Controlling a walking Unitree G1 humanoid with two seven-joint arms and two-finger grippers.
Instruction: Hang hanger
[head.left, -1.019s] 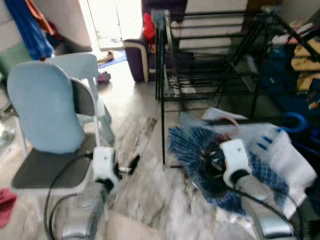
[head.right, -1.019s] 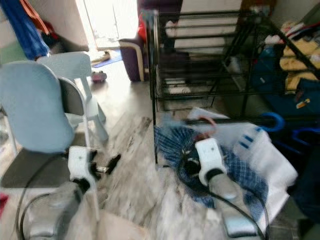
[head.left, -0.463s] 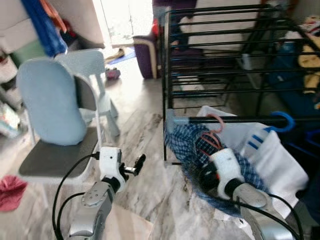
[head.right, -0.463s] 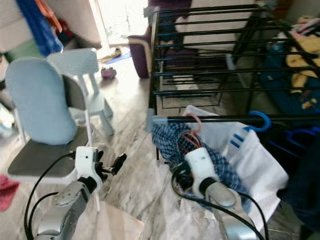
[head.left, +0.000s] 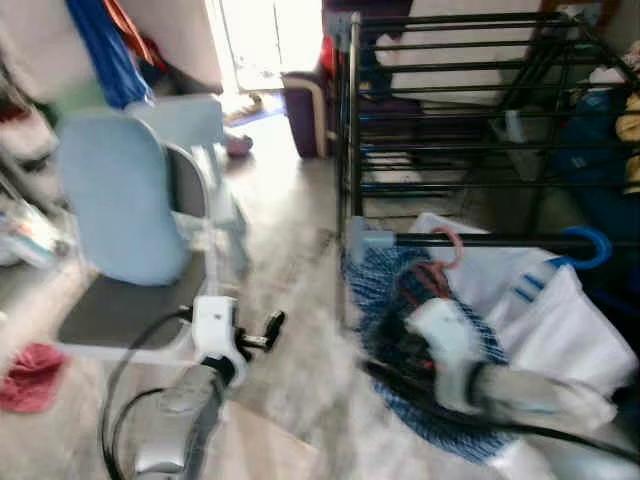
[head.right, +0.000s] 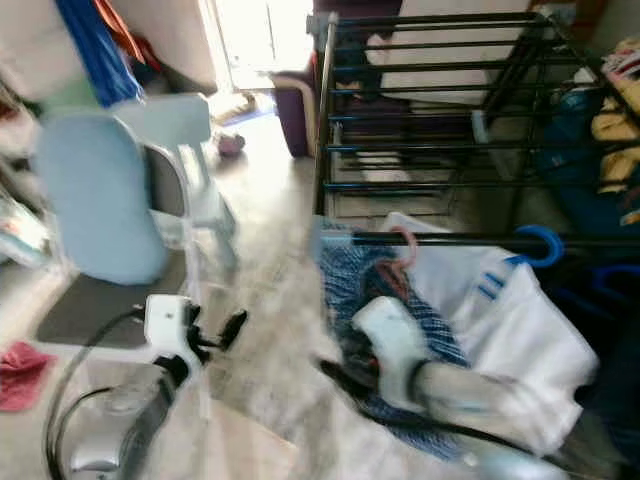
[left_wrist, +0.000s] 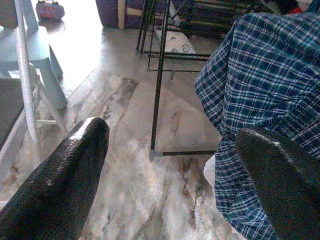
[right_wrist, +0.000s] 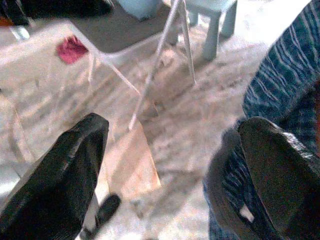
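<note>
The right gripper (right_wrist: 170, 175) is still down at the plaid shirt by the pink hanger — its fingers spread wide, nothing between them. That suggests the hanging is not done yet. The pink hanger (head.left: 447, 247) sits hooked on the rack's front rail (head.left: 480, 240), centre-right, its hook pointing up, its long axis running down into the blue plaid shirt (head.left: 385, 290). The left gripper (left_wrist: 172, 165) hovers lower left, wide too.

Motion blur smears the right arm (head.left: 500, 385) at lower right; its fingertips stay hidden behind the wrist. The pink hanger (head.left: 440, 262) is partly buried in the plaid shirt (head.left: 400, 300).
</note>
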